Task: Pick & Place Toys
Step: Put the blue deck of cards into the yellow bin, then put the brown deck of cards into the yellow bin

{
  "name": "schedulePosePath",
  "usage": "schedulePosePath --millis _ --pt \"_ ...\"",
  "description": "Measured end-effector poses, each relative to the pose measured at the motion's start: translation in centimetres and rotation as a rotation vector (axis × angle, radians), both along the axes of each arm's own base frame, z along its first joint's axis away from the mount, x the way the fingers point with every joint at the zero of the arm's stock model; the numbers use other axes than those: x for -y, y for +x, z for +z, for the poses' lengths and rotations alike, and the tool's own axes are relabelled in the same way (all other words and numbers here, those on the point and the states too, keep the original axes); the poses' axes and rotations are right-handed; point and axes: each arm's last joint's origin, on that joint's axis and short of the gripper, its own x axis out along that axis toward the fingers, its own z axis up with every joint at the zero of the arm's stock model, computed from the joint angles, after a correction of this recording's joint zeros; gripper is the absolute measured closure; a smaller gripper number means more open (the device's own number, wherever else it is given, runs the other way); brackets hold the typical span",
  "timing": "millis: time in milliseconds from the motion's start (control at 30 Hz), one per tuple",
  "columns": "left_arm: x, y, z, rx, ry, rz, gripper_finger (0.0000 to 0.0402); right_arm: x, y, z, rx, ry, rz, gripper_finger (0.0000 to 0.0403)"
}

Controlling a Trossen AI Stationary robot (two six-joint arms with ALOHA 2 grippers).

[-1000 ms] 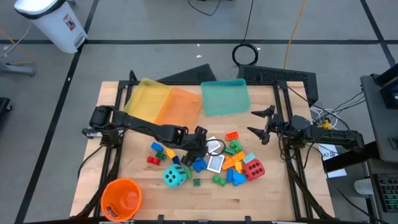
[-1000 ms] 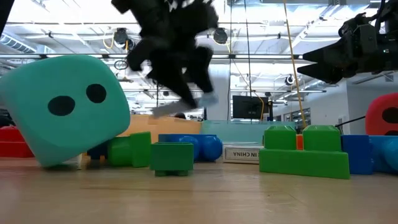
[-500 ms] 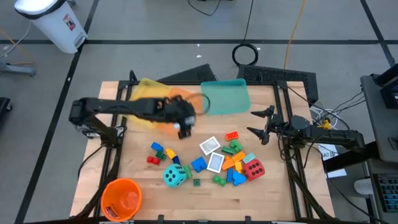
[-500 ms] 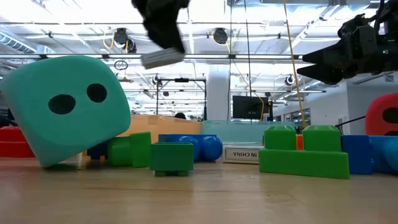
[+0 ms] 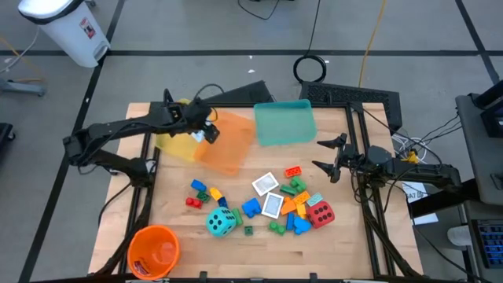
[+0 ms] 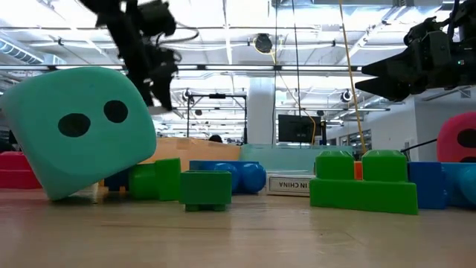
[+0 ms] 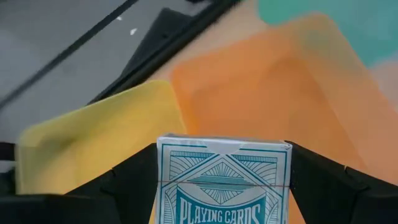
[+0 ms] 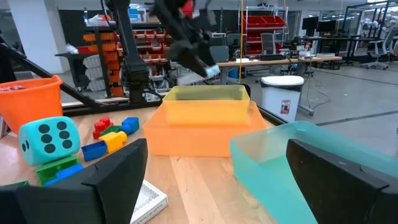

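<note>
Leftmost in the high view, the orange bucket (image 5: pixel 153 250) sits at the lower left of the frame, and above it the left gripper (image 5: pixel 206 132) hangs over the seam between the yellow tray (image 5: pixel 174 134) and the orange tray (image 5: pixel 233 141) at upper left. Its jaws stand fairly wide and are clamped on the two long edges of a pack of playing cards (image 7: pixel 224 180), which fills the lower middle of the left wrist view with both trays beyond it. That pack looks like a light, stiff cardboard box with slick faces; gripping across its narrow width, as now, seems the sound hold, though a hard squeeze could dent it. Further right, in the lower centre of the frame, lie the remaining toys: the cyan die (image 5: pixel 222 222), two white packs of cards (image 5: pixel 268 195), loose small bricks (image 5: pixel 291 200) and the red die (image 5: pixel 319 213). Both dice look soft and light, probably best taken across opposite flat faces; the card packs could be gripped by their sides. At upper centre sits the teal tray (image 5: pixel 284 123). On the right edge the right gripper (image 5: pixel 329 159) waits, jaws spread wide and empty.
</note>
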Motion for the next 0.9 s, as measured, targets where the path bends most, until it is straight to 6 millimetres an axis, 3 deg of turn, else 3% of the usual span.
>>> schedulePosePath --millis 233,400,533,667,733,900 --pt "-1.7 -2.7 -3.9 0.001 -0.051 0.160 0.0100 0.0 0.0 0.0 0.000 0.000 0.000 0.0046" --pt "-2.6 -3.9 -5.4 0.006 -0.055 0.235 0.0100 0.0 0.0 0.0 0.000 0.000 0.000 0.0046" --pt "-3.0 -4.6 -5.7 0.015 -0.078 0.302 0.0098 0.0 0.0 0.0 0.000 0.000 0.000 0.0046" --pt "-3.2 -4.8 -5.8 -0.001 -0.078 0.306 0.0032 0.0 0.0 0.0 0.000 0.000 0.000 0.0046" --pt "-3.1 -4.8 -5.8 -0.013 -0.072 0.283 0.0017 0.0 0.0 0.0 0.000 0.000 0.000 0.0046" --pt "-3.1 -4.7 -5.7 -0.036 -0.060 0.240 0.0062 0.0 0.0 0.0 0.000 0.000 0.000 0.0046"
